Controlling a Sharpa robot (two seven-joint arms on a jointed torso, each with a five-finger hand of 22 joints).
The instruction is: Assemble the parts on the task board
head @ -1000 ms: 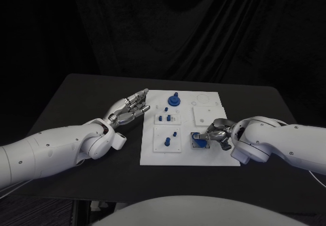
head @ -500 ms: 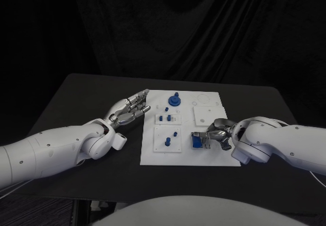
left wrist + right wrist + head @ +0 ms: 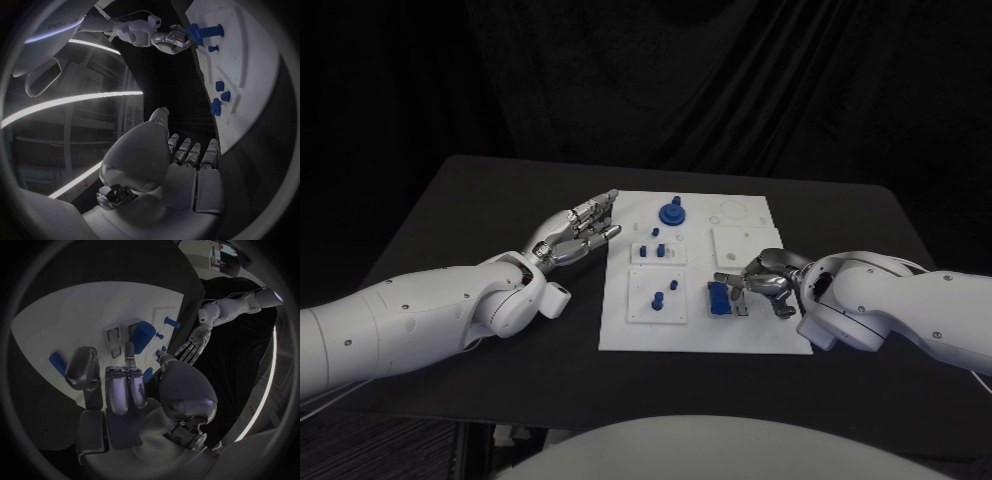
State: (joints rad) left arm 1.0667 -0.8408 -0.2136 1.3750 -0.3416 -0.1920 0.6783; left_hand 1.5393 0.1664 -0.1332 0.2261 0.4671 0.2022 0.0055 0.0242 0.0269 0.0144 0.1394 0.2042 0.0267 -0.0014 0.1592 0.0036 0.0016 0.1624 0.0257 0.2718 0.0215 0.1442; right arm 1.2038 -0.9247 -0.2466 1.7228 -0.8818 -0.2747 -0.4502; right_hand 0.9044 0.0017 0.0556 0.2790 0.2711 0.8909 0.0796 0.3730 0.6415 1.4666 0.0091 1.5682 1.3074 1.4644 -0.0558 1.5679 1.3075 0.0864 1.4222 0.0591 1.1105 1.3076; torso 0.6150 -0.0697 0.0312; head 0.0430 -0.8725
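Head view's got the white board [image 3: 747,335] mid-table, small blue parts standing on it. Right hand [image 3: 764,283] sits at about 4 o'clock on the board, fingers spread around nothing — a blue block [image 3: 718,298] stands just beside its fingertips. Left hand [image 3: 577,232] hovers off the 9 o'clock edge, fingers loosely apart, holding nothing.
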